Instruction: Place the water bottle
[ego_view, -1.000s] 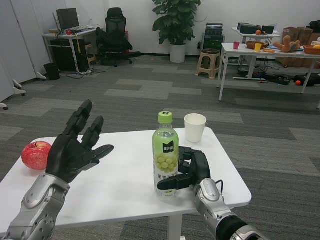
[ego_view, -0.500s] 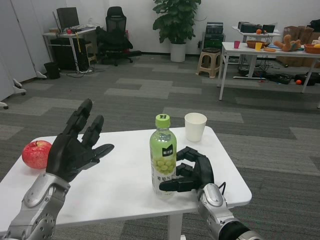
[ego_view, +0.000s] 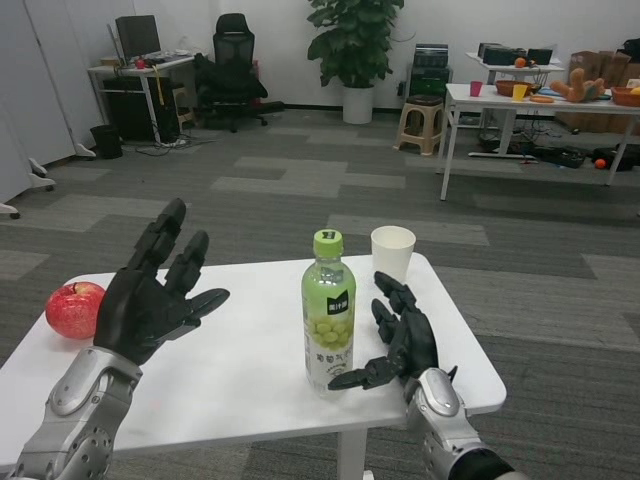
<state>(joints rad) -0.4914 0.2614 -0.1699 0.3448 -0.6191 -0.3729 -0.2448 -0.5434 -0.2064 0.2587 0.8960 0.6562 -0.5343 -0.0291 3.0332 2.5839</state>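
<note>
The water bottle (ego_view: 329, 314) stands upright on the white table (ego_view: 250, 370), near its front edge, with a paper cup (ego_view: 392, 252) behind it. The right hand (ego_view: 405, 340) sits just beside it, fingers spread and holding nothing, its thumb reaching to the bottle's base. The likely risk is that thumb nudging the tall, narrow bottle over on withdrawal. The left hand (ego_view: 150, 293) hovers wide, near a red apple (ego_view: 74, 309).
</note>
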